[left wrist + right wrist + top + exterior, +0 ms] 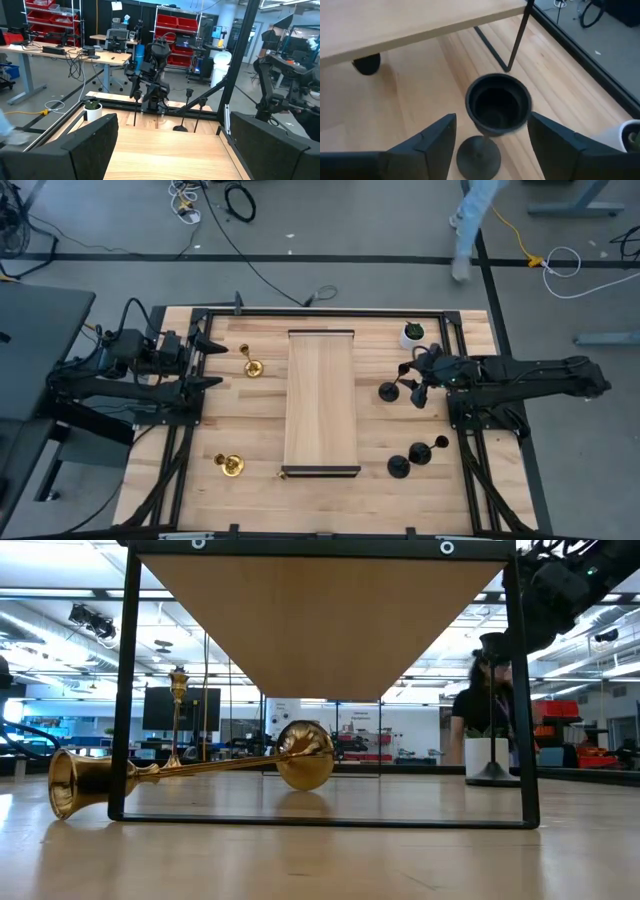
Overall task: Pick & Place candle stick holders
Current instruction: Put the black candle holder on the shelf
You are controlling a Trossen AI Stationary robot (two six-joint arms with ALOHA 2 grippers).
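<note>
A matte black candle stick holder [497,105] stands upright on its round base [477,159] at the table's right side, and also shows in the high view [418,395]. My right gripper [492,137] is open, with its fingers near the cup, touching nothing. Two more black ones [398,466] are near the front right. One gold holder [250,363] stands at the far left. Another gold holder [180,770] lies on its side at the near left. My left gripper [205,360] is open and empty at the table's left edge.
A raised wooden board on a thin black frame [320,400] spans the table's middle. A small white pot with a green plant [413,333] stands at the far right, close to my right arm. A person [485,710] is beyond the table.
</note>
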